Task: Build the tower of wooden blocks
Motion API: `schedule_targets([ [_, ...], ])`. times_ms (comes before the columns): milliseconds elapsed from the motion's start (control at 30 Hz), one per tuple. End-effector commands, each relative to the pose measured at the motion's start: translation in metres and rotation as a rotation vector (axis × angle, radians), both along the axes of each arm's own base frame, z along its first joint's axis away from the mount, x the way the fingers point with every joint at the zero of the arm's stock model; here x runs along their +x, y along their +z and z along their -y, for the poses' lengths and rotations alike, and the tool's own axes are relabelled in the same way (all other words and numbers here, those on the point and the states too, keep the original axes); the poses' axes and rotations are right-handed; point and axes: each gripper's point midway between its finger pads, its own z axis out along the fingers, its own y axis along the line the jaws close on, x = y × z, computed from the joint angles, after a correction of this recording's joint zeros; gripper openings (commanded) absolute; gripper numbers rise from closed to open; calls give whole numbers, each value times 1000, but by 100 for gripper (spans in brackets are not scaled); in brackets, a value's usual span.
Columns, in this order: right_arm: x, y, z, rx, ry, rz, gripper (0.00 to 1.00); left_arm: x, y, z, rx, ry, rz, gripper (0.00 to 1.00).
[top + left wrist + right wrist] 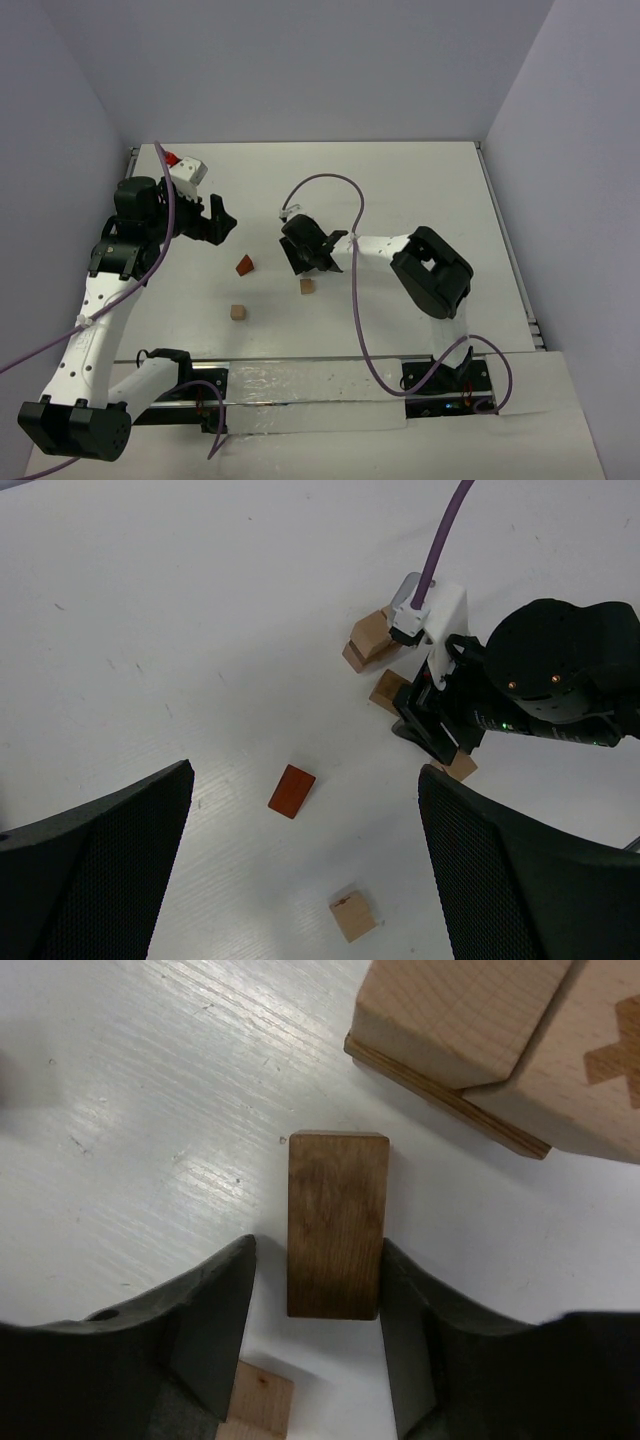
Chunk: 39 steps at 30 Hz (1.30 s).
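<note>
Right side first: my right jaws are apart, straddling a small dark-brown rectangular wooden block [336,1210] that lies flat on the white tabletop [400,190]. One finger [215,1320] shows a sliver of tabletop between itself and the block. The other finger [415,1330] is right up against it, touching or just beside, I cannot tell which. Nothing is clamped.

Just past that block sits a pale bevelled wooden block [450,1020] on a thin darker strip, with a pale wooden block bearing a tan cross [605,1055] pressed against it. A light-tan wooden cube [258,1405] peeks out beneath my right fingers.

Now the left: my left jaws are spread wide and hold nothing. A reddish-brown wedge-shaped wooden block [244,265] lies alone on the tabletop, between my two arms. A second light-tan wooden cube [237,312] rests nearer my bases, apart from the wedge. These small pieces of the tower lie singly on the tabletop.
</note>
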Motion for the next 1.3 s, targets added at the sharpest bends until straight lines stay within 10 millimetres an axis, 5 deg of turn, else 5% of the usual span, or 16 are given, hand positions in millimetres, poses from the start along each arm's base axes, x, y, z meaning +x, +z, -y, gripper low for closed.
schedule_targets([
  [0, 3, 22, -11, 47, 46, 51, 47, 1, 20, 1, -5, -16, 55, 99],
  [400, -64, 35, -1, 9, 525, -10, 14, -4, 15, 4, 4, -54, 50, 99],
  [633, -96, 41, 18, -63, 849, -34, 11, -9, 12, 10, -1, -100, 43, 99],
  [1067, -74, 46, 51, -170, 1059, 33, 1, -12, 9, 13, 0, -132, 36, 99],
  [1267, -50, 29, 91, -206, 1018, -14, 2, -14, 10, 12, 12, -135, 42, 99],
])
